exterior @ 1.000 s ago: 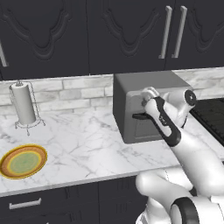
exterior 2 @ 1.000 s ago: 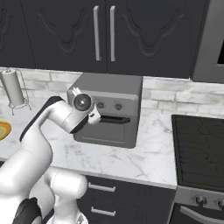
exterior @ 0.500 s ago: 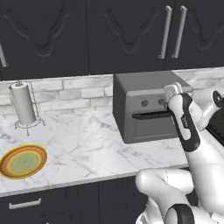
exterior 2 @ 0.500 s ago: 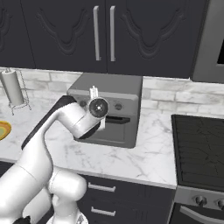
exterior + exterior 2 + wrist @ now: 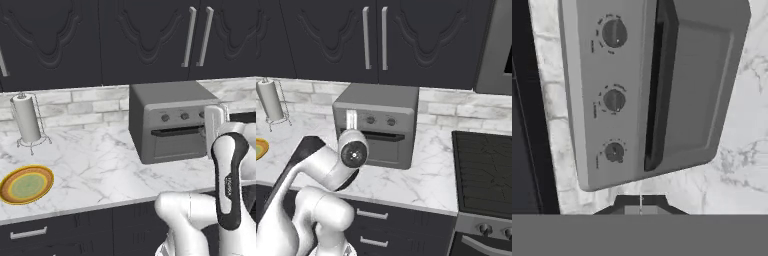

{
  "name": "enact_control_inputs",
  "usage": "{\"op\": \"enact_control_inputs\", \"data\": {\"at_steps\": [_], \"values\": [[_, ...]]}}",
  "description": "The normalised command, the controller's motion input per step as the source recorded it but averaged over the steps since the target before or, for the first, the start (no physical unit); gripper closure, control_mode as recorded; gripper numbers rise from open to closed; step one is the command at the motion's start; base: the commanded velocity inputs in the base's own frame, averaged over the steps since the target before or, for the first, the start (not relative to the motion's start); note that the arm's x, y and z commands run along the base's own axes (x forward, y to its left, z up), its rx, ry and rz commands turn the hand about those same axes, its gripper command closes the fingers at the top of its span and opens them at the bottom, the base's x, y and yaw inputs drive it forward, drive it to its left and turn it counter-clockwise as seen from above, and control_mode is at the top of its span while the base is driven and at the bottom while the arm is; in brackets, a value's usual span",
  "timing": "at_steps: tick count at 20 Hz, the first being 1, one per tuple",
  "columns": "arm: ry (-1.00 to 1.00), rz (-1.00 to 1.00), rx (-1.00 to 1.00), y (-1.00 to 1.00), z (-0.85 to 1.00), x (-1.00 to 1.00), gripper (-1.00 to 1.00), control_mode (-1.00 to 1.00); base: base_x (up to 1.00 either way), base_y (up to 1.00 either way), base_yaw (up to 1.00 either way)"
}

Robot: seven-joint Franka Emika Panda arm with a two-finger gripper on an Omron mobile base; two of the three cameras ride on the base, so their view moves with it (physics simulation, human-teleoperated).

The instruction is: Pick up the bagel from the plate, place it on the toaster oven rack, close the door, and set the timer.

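The toaster oven [image 5: 170, 120] stands on the marble counter with its dark grey door [image 5: 697, 85] closed, so the rack is hidden behind it. In the hand view the bar handle [image 5: 657, 85] runs beside three knobs [image 5: 614, 100]. My gripper [image 5: 641, 202] is shut and holds nothing, a short way in front of the oven's knob side. The hand [image 5: 215, 127] sits out in front of the oven. The plate [image 5: 26, 184] lies far left near the counter edge, with no bagel on it. The bagel is out of view.
A paper towel holder [image 5: 27, 120] stands by the brick backsplash at the left. A black stovetop [image 5: 486, 170] lies right of the oven. Tall black cabinet doors [image 5: 373, 35] hang above. Drawers [image 5: 30, 232] run under the counter.
The arm has swung right and drawn back from the oven front, where the hand was a second ago. The oven and plate have not moved.
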Motion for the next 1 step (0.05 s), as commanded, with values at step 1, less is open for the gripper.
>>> {"op": "enact_control_inputs", "data": {"at_steps": [1], "values": [[0.0, 0.13, -0.1, 0.46, 0.43, -1.0, 1.0, -1.0, 0.0, 0.0, 0.0]]}}
